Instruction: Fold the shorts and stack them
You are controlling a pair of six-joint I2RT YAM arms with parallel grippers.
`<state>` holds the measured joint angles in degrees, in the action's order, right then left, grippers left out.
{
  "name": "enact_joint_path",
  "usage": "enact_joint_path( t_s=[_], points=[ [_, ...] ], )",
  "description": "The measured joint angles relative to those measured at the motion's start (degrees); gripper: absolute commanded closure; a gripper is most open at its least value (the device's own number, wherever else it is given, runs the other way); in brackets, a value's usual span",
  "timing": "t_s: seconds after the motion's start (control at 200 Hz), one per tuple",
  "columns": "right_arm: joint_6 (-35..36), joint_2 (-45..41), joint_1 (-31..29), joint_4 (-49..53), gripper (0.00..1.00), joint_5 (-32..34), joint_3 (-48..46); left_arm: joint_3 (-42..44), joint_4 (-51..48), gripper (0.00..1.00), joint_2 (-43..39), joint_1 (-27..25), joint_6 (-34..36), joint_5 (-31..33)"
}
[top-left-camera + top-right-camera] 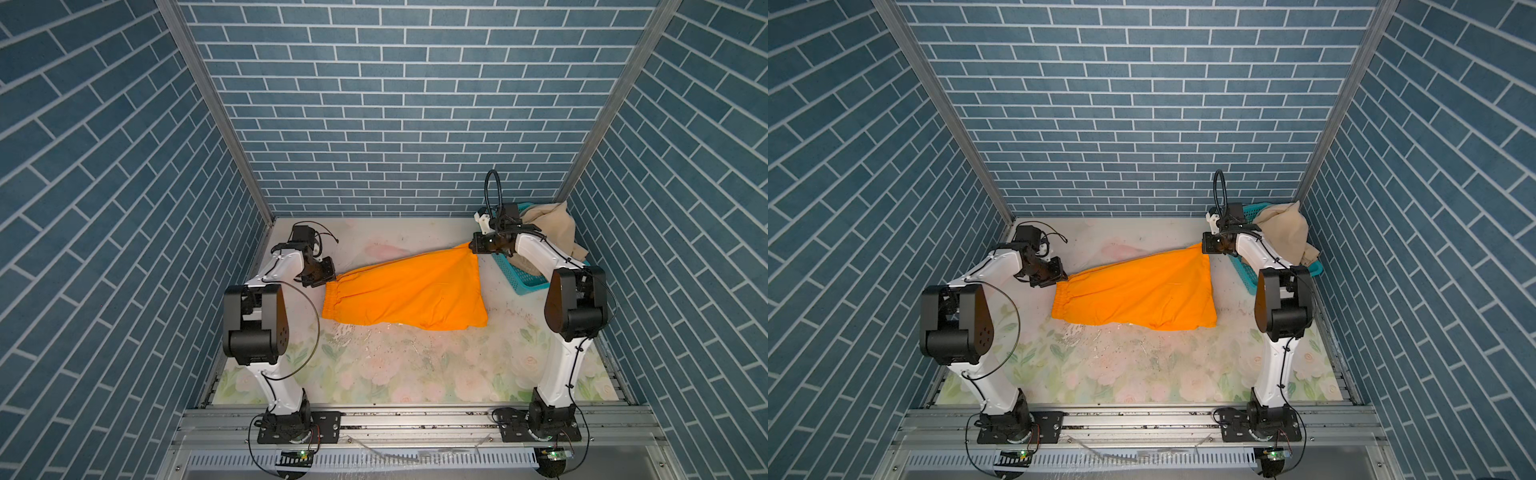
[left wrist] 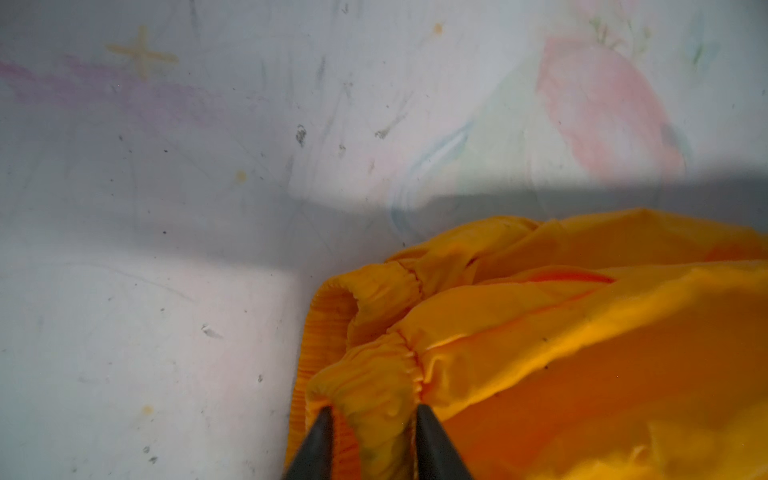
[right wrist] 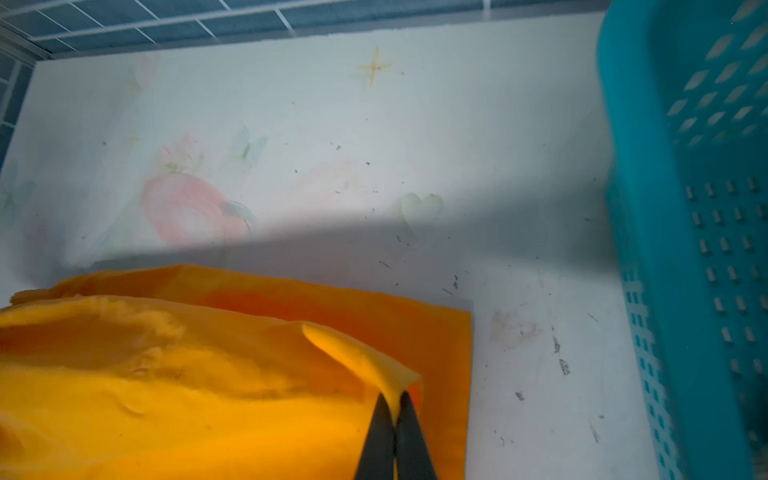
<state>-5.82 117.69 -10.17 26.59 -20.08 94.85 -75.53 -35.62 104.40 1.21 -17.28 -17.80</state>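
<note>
At the left of both top views, the left arm rises from its base at the near rail. Its elbow is bent high and its forearm reaches inward and down. The left end effector (image 1: 328, 280) sits low over the bench (image 1: 415, 374), at the far corner of the waistband (image 2: 374, 365) of the orange shorts (image 1: 407, 291). In the left wrist view its dark fingers (image 2: 320, 440) stand apart with the gathered elastic bunched between them. The jaws look parted rather than clamped, probably letting that corner go.

The orange shorts lie across the middle of the bench, waistband to the left and leg hems to the right. The near side rests flat. The far edge runs taut and slanting up toward the right, which suggests the cloth was drawn out straight so it can be laid smooth for folding.

On the right, the right arm mirrors the left, with its elbow high and its forearm turned inward. The right end effector (image 1: 473, 247) is closed on the far hem corner of the orange shorts. The right wrist view shows that corner pinched thin between its fingers (image 3: 374, 436) and lifted clear of the bench.

Just beyond, in the far right corner, a teal basket (image 1: 519, 284) holds the beige shorts (image 1: 552, 224), heaped and unfolded, with part draped over the rim.
</note>
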Motion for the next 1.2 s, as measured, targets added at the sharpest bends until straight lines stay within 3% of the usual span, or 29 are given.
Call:
enact_joint_path(
  t_s=[0.04,0.13,0.235,0.435,0.645,0.855,1.02,1.2],
  points=[
    [0.04,1.68,0.07,-0.04,0.66,-0.15,0.39,-0.02,0.98,0.01,0.42,0.02,0.04,0.26],
    [0.33,3.80,0.11,0.02,0.47,-0.66,0.55,-0.11,2.03,0.00,0.66,0.04,0.00,1.05],
    [0.68,4.26,0.11,0.09,0.40,-1.22,0.57,-1.11,1.79,0.00,0.68,0.11,-0.04,1.68],
    [0.09,-0.74,0.37,1.90,0.37,0.94,-2.43,-7.08,-2.40,0.00,-0.70,0.37,-0.98,3.06],
    [-4.44,-20.24,0.74,5.68,0.37,2.71,-18.56,-7.96,-4.81,0.00,-10.29,-0.76,-3.28,0.85],
    [-11.80,-36.48,0.74,6.51,0.36,2.40,-41.24,1.49,2.38,0.00,-13.27,-10.27,-5.57,-4.13],
    [-19.15,-41.92,0.24,1.25,0.36,-0.33,-55.06,11.43,6.56,0.00,-9.01,-10.27,-6.88,-5.14],
    [-25.94,-42.38,-0.70,-8.39,0.37,-2.12,-60.59,12.55,10.58,0.00,-6.91,-10.10,-5.92,-3.85]
  ],
)
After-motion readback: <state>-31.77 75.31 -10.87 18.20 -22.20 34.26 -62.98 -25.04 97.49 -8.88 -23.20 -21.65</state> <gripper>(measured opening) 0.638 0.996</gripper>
